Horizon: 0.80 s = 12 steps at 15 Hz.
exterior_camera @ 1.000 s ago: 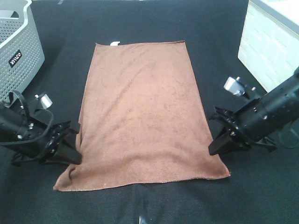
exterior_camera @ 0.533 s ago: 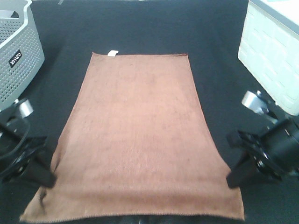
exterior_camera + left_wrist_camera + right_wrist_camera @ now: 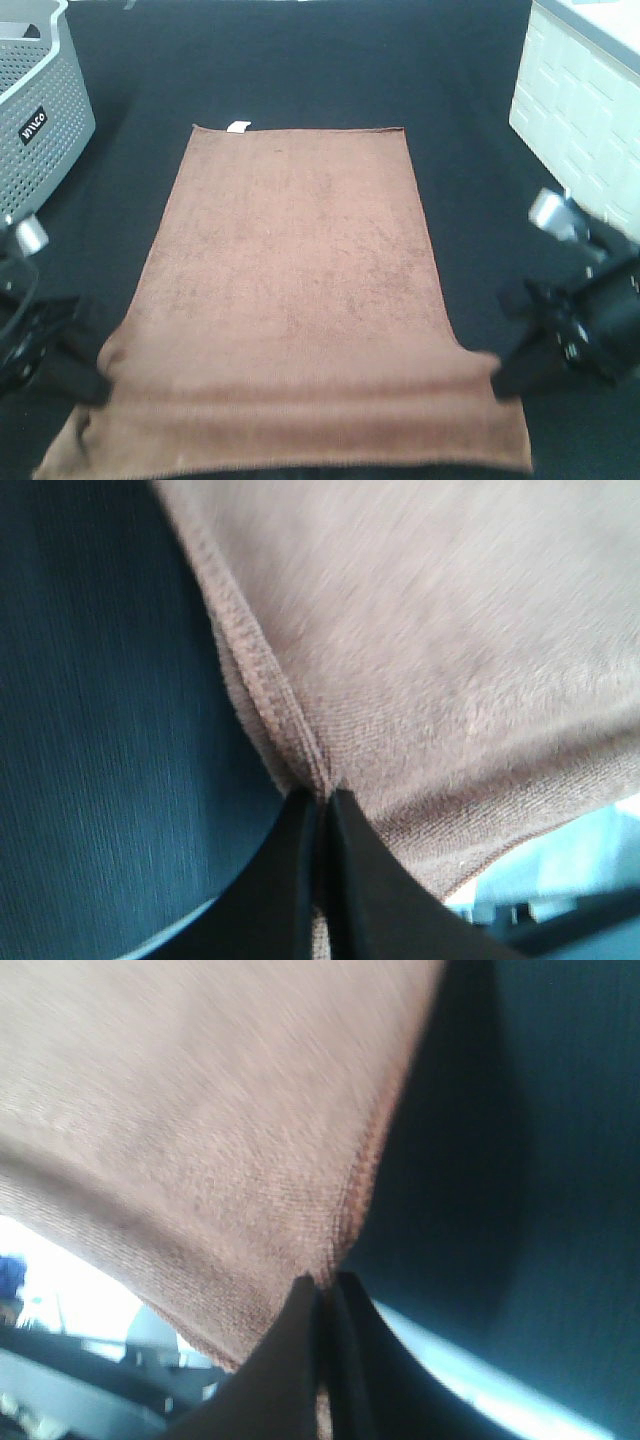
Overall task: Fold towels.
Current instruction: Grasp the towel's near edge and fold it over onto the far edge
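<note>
While the wrist views are showing fingers (image 3: 285,880) pressing together on hemmed edges, the high view is blurring both pinches. The left gripper (image 3: 320,802) and right gripper (image 3: 325,1282) are each clamping one near corner of the single reddish-brown towel (image 3: 300,280) lying on the black table (image 3: 300,60), one white tag (image 3: 238,126) at its far edge, between one grey basket (image 3: 40,110) and one white crate (image 3: 580,100).

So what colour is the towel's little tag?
White. The tag at the far edge of the towel shows best in the exterior high view.
</note>
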Motion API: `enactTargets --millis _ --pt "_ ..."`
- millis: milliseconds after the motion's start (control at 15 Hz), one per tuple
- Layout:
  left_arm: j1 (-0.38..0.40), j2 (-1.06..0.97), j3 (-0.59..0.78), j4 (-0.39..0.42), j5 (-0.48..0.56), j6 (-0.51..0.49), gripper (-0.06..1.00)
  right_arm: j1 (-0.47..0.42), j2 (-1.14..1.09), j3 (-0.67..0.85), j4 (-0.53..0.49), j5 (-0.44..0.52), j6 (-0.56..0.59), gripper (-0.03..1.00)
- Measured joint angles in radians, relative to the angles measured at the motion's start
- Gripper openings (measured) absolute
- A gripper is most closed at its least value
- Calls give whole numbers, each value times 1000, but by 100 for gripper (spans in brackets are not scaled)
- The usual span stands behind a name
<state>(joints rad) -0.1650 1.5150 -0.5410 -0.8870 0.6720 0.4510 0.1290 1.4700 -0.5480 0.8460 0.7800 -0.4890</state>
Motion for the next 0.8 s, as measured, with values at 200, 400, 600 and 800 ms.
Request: enactTargets --millis 200,400,600,800 --pt "0 4 -140 -9 -53 -8 1 0 49 -223 -40 18 27 2" --pt "0 87 -318 -8 -55 -11 1 0 172 -456 -76 62 56 2" --pt "0 236 -503 5 -55 -11 1 0 330 -711 -114 109 110 2" --pt "0 402 -702 16 -56 -36 1 0 493 -944 -176 114 177 2"
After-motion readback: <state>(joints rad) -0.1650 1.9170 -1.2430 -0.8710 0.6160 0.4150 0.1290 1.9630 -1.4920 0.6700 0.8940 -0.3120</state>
